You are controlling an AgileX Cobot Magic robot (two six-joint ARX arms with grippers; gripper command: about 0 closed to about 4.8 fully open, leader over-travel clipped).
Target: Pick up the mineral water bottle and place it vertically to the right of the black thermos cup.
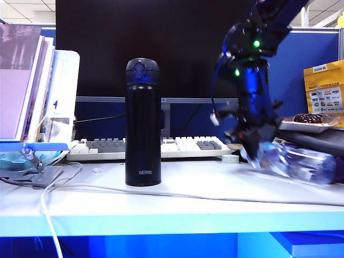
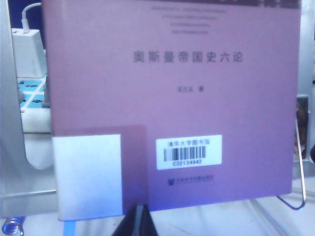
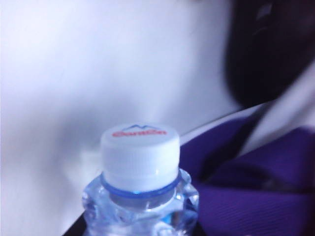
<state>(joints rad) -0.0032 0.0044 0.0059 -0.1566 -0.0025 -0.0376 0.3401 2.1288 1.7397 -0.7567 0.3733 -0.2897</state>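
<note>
The exterior view takes in the whole white counter [image 1: 177, 201], with a dark monitor [image 1: 161, 48] behind it, a keyboard [image 1: 161, 148] at the monitor's foot, and books on a stand [image 1: 32, 91] at the far left. The black thermos cup [image 1: 143, 122] stands upright near the middle of the counter, well apart from either set of fingers. Only this view shows the right arm [image 1: 252, 80] reaching down at the right side, its right gripper [image 1: 257, 150] set at the near end of the mineral water bottle [image 1: 298, 161]. The bottle lies tilted, nearly on its side, its body stretching away from the fingers toward the right edge, over dark cloth.

The right wrist view gives what the exterior view blurs: the bottle's white cap [image 3: 140, 150] with red lettering, the clear ribbed shoulder below it, seen from close up. The dark edges of the fingers [image 3: 74, 231] flank the bottle's shoulder, so the right fingers are clenched around the bottle just below the cap. Purple cloth [image 3: 256, 196] lies beyond the bottle.

The left wrist view shows none of this. It is filled by a purple book cover [image 2: 172, 98] with a barcode sticker [image 2: 189, 152], just ahead of the left gripper [image 2: 138, 221], of which only a dark tip shows; its fingers are clenched on nothing.
</note>
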